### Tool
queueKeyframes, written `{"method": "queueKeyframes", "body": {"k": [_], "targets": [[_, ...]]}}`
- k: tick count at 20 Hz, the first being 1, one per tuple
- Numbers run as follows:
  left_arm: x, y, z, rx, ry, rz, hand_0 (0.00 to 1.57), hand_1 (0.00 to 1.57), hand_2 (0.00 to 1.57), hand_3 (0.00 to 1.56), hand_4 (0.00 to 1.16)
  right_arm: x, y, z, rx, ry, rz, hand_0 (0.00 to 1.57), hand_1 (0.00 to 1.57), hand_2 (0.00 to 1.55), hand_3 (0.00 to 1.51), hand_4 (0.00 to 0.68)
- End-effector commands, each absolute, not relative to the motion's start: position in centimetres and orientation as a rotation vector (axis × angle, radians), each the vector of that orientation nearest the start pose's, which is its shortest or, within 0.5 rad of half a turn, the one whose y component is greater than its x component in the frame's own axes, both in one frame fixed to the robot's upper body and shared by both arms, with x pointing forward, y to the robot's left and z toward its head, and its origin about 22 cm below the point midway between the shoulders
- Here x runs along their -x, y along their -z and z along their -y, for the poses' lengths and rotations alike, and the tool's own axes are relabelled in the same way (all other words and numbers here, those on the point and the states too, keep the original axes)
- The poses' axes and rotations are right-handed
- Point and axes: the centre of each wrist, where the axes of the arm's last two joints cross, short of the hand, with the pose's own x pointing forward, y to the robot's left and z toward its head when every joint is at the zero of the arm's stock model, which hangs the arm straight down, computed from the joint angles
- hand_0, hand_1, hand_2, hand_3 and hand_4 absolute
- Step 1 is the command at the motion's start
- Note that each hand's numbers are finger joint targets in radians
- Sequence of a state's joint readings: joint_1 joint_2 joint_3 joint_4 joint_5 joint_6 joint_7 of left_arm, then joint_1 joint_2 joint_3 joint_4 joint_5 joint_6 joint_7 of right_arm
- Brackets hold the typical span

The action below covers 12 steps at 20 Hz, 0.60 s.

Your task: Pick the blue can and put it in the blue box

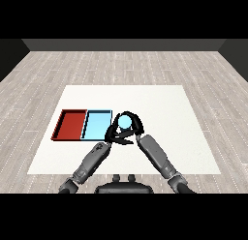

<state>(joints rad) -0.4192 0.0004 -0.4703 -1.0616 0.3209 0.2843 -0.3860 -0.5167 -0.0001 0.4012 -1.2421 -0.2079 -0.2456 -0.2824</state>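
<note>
A white tabletop [160,132] sits on a grey plank floor [121,65]. Two shallow trays lie side by side, touching, at about nine o'clock from the tabletop's middle: a red tray [62,122] on the outside and a light blue tray [88,123] next to it.

Just beside the blue tray's right edge, at its three o'clock, is the blue can [125,121], seen from above as a pale blue round top. The right hand [136,124] curls its black fingers [127,113] around the can, arching over its far side. The left hand [113,133] is close in at the can's seven o'clock, its fingers curved towards the can; I cannot tell whether they touch it. Both grey forearms reach in from the near edge, meeting at the can.
</note>
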Motion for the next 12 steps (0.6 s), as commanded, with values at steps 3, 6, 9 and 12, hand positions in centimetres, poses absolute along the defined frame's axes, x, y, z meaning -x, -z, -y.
{"method": "queueKeyframes", "body": {"k": [3, 6, 9, 12], "targets": [[-29.7, 3.9, -9.4, 0.29, 0.159, 1.72, 0.0, 0.0, 0.0, 0.0, 0.0, -32.1, -4.1, 7.4, -0.361, -0.27, 1.907, 1.42, 1.42, 1.44, 1.4, 0.626], [-31.7, 0.2, -8.3, 0.318, 0.158, 1.766, 0.0, 0.0, 0.0, 0.0, 0.0, -30.7, -4.6, 4.8, -0.344, -0.281, 1.935, 1.39, 1.39, 1.44, 1.39, 0.62], [-31.3, 2.3, -8.1, 0.127, 0.284, 1.812, 0.0, 0.0, 0.0, 0.0, 0.28, -29.5, -3.9, 5.5, -0.408, -0.297, 1.904, 1.25, 1.25, 1.41, 1.4, 0.613], [-29.2, 2.9, -7.2, 0.068, 0.295, 1.769, 0.41, 0.41, 0.56, 0.29, 0.57, -28.9, -4.9, 3.4, -0.405, -0.331, 1.917, 1.42, 1.42, 1.44, 1.39, 0.604]]}}
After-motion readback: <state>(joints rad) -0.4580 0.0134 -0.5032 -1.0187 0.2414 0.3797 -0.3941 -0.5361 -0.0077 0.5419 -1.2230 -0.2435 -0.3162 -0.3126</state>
